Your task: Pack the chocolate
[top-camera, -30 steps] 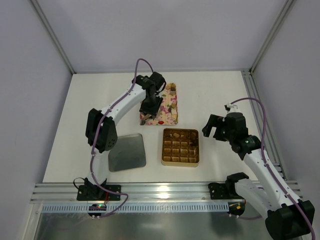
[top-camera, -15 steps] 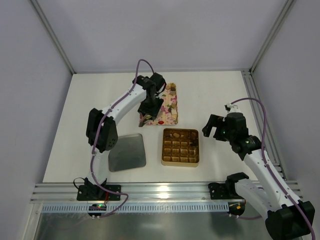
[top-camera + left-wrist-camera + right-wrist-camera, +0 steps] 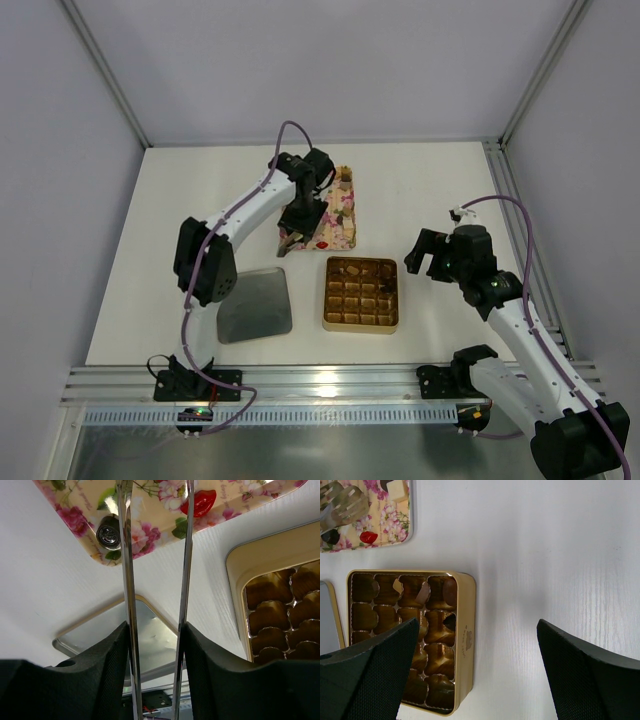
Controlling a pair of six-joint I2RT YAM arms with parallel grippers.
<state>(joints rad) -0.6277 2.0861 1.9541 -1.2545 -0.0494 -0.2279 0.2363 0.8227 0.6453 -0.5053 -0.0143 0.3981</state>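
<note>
Chocolate (image 3: pixel 108 532): one small dark round piece lying near the floral tray's (image 3: pixel 155 510) corner; pale pieces (image 3: pixel 345 180) clustered at its far end.

We see lots of bare table (image 3: pixel 180 200) left of the tray (image 3: pixel 340 225) and more on the far right, behind our right gripper (image 3: pixel 425 265). The gap between the tray and the box (image 3: pixel 361 326) is thin. The lid (image 3: pixel 255 305) lies just left of the box, with a thin strip of table between them. Our left arm (image 3: pixel 245 205) stretches over the table to the tray's left side and blocks that way. On the tray, a dark chocolate (image 3: pixel 108 532) sits just beside one of its fingers (image 3: pixel 127 555).
</note>
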